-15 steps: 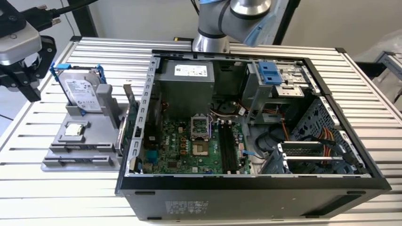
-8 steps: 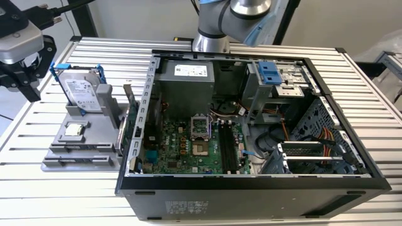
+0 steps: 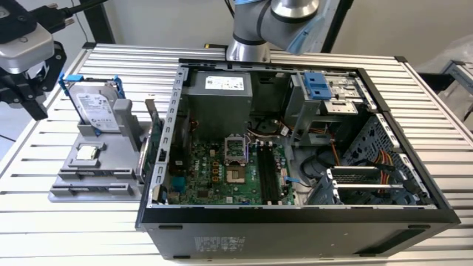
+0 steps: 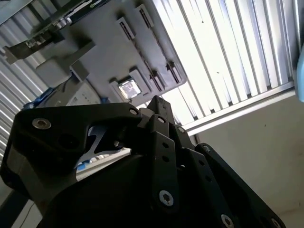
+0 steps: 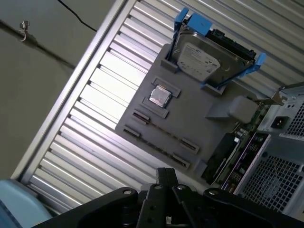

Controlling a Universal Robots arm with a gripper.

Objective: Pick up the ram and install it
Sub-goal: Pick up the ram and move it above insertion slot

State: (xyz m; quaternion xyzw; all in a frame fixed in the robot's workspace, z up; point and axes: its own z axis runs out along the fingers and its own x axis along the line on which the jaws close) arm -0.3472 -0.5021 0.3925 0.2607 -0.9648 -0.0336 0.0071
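My gripper (image 3: 22,108) hangs at the exterior view's left, over the table's far corner, level with the blue-framed hard drive (image 3: 96,108) and to its left. Its black fingers are shut with nothing between them, so it is closed. The ram is in view: two thin sticks, seen edge-on. Below and to the right of the gripper lies the grey parts fixture (image 3: 77,166), whose two long narrow slots (image 5: 164,130) hold the ram sticks, which appear as thin dark lines. In the open computer case (image 3: 296,219), the motherboard's long black memory slots (image 3: 267,172) run beside the processor socket.
The fixture (image 5: 190,118) also carries a small square silver processor chip (image 5: 160,96) and the upright hard drive (image 5: 199,59). A green expansion card (image 3: 152,149) stands on edge between fixture and case. The slatted metal table (image 3: 74,233) ends close behind the gripper.
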